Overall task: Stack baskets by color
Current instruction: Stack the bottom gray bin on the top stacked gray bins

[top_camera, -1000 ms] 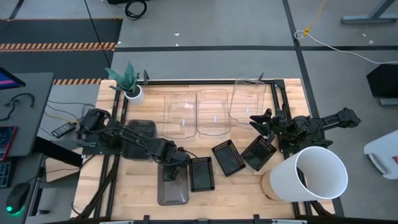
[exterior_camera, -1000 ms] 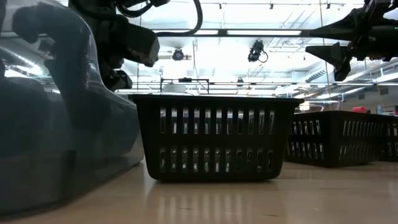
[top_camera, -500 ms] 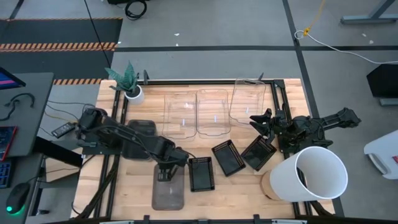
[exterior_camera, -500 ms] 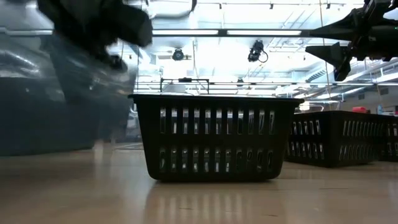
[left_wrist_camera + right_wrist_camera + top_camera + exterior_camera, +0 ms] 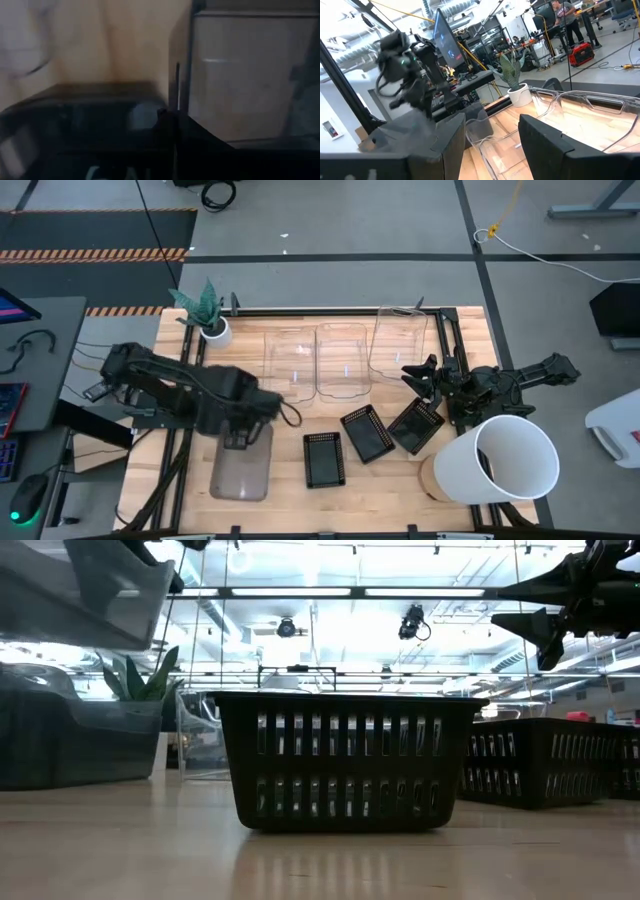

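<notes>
A smoky grey tray (image 5: 242,470) hangs over the table's near left part, held by my left gripper (image 5: 238,438), which is shut on it. In the low view the tray (image 5: 85,590) shows high up at the left. Another grey tray (image 5: 60,740) rests on the table under the left arm. Three black mesh baskets (image 5: 323,458), (image 5: 367,432), (image 5: 415,425) sit on their bases in the middle. Three clear bins (image 5: 288,365), (image 5: 342,360), (image 5: 400,340) stand along the far side. My right gripper (image 5: 415,375) waits open at the right, above the table. My left gripper pinches the far short end wall of the grey tray (image 5: 176,85) between its two fingers, one on each side of the wall. The fingers come from above, pointing down. The tray is lifted clear of the table and reaches from the fingers toward the near edge, slightly tilted.
A big white bucket (image 5: 505,460) stands upright at the near right corner. A small white plant pot (image 5: 213,330) stands at the far left corner. Bare wood shows along the near edge between the held tray and the bucket.
My left gripper has risen and gone toward the table's left edge with the grey tray. The tray stood on the table a second ago; now it hangs clear of it, well above the black basket's height in the low view.
</notes>
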### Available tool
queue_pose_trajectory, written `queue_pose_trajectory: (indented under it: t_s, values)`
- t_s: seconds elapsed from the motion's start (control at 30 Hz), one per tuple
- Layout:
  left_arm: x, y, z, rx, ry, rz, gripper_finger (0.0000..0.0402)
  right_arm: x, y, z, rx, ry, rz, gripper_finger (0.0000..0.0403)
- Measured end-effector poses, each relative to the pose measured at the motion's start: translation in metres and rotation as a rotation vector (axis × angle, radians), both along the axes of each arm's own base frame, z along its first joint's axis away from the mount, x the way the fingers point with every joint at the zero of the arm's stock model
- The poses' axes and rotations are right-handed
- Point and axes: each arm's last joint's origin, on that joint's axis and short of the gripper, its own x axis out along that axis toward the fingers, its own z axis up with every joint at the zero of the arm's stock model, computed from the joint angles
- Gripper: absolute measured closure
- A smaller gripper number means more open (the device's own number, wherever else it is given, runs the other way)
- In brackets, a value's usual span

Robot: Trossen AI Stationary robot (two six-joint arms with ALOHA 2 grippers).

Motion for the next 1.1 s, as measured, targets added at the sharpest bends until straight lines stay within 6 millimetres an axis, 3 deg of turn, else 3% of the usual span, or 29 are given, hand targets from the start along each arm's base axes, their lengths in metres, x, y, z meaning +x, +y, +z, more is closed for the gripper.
queue_pose_trajectory:
  t_s: [0.2,0.43,0.77,1.1]
  values:
    - [-0.031,0.032,0.027,0.091,-0.066,0.042,0.0398,0.000,0.000,0.000,0.000,0.000,0.000,0.0214]
    - [-0.057,0.063,0.044,0.205,-0.098,0.023,0.0398,0.000,0.000,0.000,0.000,0.000,0.000,0.0214]
    - [-0.066,0.107,0.047,0.267,-0.082,0.029,0.0398,0.000,0.000,0.000,0.000,0.000,0.000,0.0214]
    - [-0.073,0.127,0.044,0.319,-0.058,0.002,0.0398,0.000,0.000,0.000,0.000,0.000,0.000,0.0214]
